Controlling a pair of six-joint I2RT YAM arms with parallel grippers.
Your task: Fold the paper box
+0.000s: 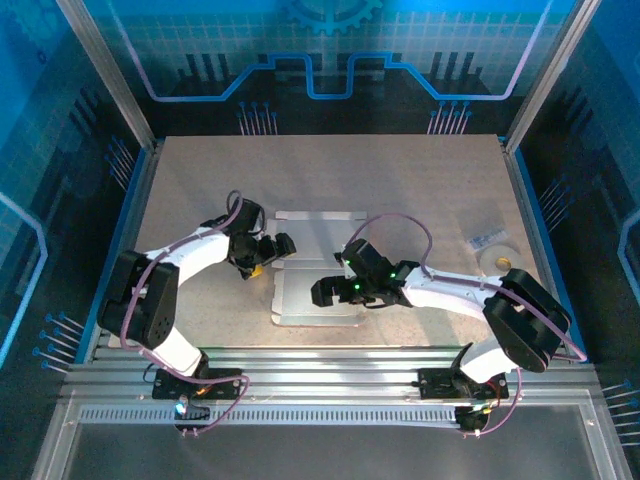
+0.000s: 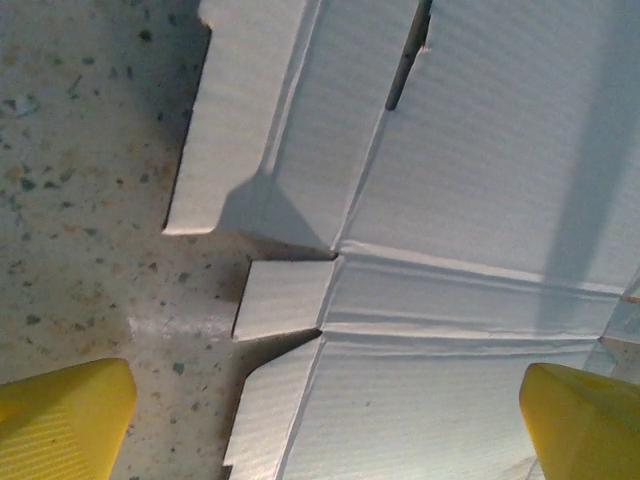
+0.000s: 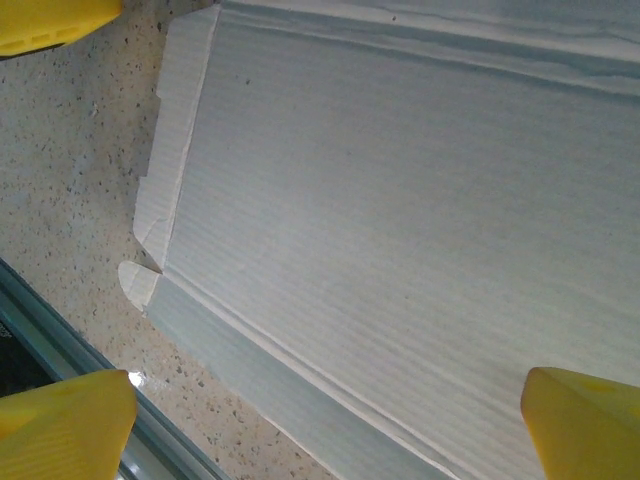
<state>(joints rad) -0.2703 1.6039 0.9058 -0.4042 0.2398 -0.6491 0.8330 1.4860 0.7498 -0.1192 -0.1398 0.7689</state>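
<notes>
The paper box (image 1: 305,308) lies flat and unfolded in the middle of the table, pale inner face up, with creases and side flaps. My left gripper (image 1: 278,250) hovers over its left edge. In the left wrist view the sheet (image 2: 480,150) and a small side flap (image 2: 285,298) sit below the left gripper (image 2: 320,430), which is open, its yellow fingertips (image 2: 60,415) wide apart. My right gripper (image 1: 322,292) hangs over the sheet's near panel (image 3: 400,200). It (image 3: 320,430) is open too, its fingertips (image 3: 580,425) holding nothing.
A small white tape roll (image 1: 497,262) and a label (image 1: 488,240) lie at the right of the table. A metal rail (image 3: 40,325) runs along the near table edge just beyond the sheet. Another yellow fingertip (image 3: 50,20) shows at the top left of the right wrist view.
</notes>
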